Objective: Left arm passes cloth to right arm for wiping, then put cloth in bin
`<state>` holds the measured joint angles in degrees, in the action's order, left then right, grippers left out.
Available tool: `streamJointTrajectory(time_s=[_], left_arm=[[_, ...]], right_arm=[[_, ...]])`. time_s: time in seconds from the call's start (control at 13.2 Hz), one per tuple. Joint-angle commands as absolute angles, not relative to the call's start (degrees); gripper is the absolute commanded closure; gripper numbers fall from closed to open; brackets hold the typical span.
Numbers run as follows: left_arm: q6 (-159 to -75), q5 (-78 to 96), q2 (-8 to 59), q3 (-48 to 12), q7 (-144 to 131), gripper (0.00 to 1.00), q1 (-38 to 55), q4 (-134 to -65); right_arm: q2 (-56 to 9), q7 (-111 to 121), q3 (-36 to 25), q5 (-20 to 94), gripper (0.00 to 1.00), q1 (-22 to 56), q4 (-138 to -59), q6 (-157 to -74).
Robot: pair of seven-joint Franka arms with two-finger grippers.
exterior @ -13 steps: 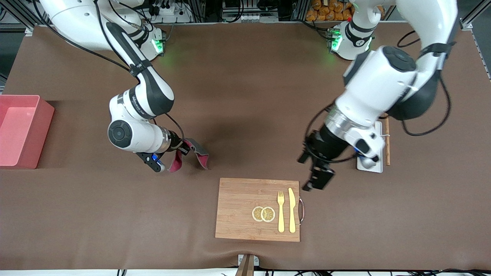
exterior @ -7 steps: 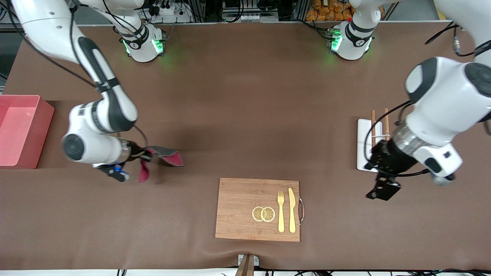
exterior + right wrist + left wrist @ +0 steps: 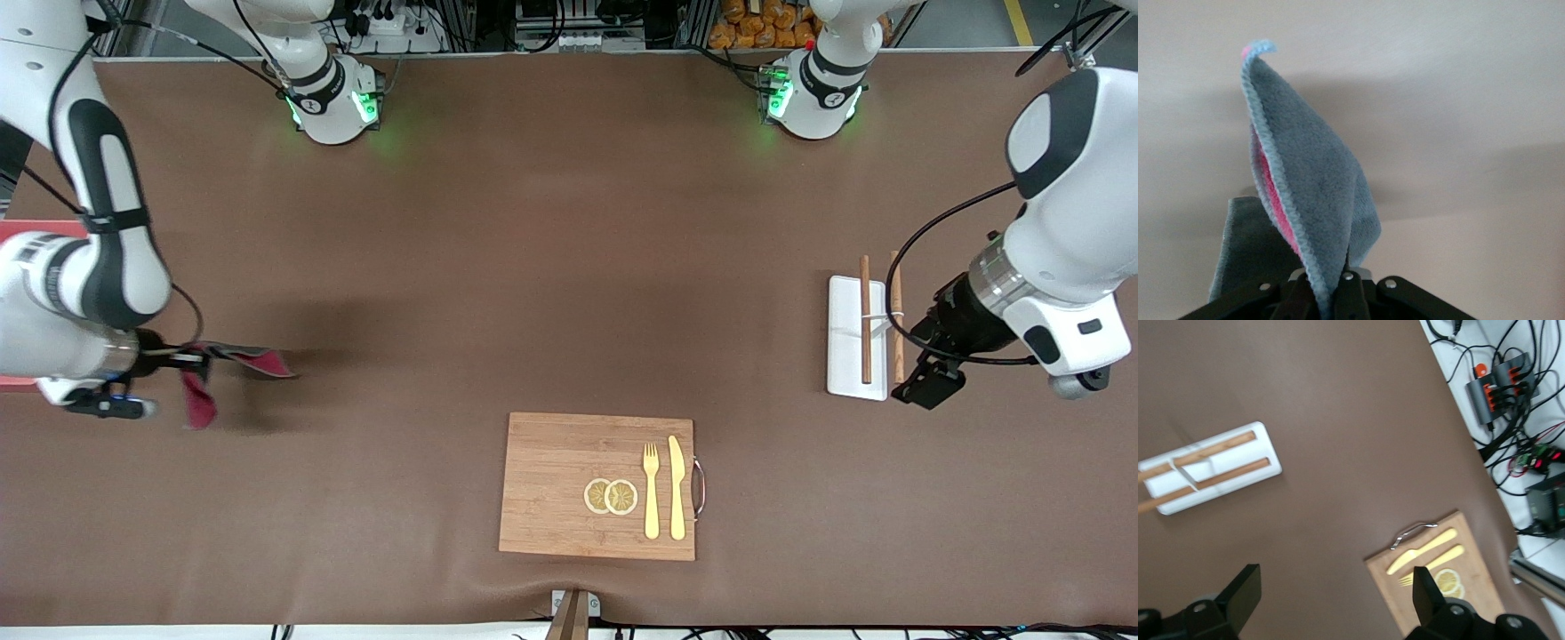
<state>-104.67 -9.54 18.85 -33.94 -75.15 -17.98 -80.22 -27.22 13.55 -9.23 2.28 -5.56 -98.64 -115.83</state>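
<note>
My right gripper (image 3: 178, 359) is shut on the cloth (image 3: 240, 361), which trails from it in the air, grey on top with a magenta flap hanging down. It hangs over the table just beside the bin. In the right wrist view the cloth (image 3: 1311, 193) stands up from the closed gripper (image 3: 1331, 297), grey outside and pink inside. Only thin pink slivers of the bin (image 3: 44, 228) show past the right arm at the right arm's end of the table. My left gripper (image 3: 926, 386) is open and empty over the table beside the white tray; in the left wrist view it (image 3: 1336, 600) has bare table between its fingers.
A white tray (image 3: 845, 338) with two wooden chopsticks lies toward the left arm's end, also in the left wrist view (image 3: 1211, 470). A bamboo cutting board (image 3: 551, 489) with lemon slices, fork and knife lies near the front camera, mid-table.
My right arm has carried the cloth from mid-table toward the bin at its end. My left arm has pulled back, empty, toward its own end past the white tray.
</note>
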Motion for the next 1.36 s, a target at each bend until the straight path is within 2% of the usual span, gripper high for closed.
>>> streamJointTrajectory(time_s=[0.0, 0.23, 0.53, 0.83, 1.29], left_arm=[[-102.14, -6.51, 14.34, -29.48, -68.59, 0.00, -16.72, -83.92], [-101.86, -1.07, 7.58, -14.28, -54.02, 0.00, -7.06, -90.33], [-99.24, 1.14, 3.35, -4.24, -35.12, 0.00, -1.68, -92.37], [-93.88, 0.97, 1.23, 1.14, -16.22, 0.00, 2.98, -92.20], [-88.77, -0.09, -1.31, 1.41, 0.95, 0.00, 5.97, -92.02]], right_arm=[[-26.98, 23.35, -12.82, -1.83, 1.00, -5.71, -94.14, -114.61], [-28.29, 30.83, -13.97, -4.21, 1.00, -5.89, -93.69, -115.40], [-31.28, 30.32, -13.71, -3.08, 1.00, -4.84, -94.13, -116.98], [-31.64, 16.04, -10.82, -0.79, 1.00, 0.43, -95.27, -113.31], [-31.64, -13.13, 5.33, 5.70, 1.00, 1.76, -95.36, -111.44]])
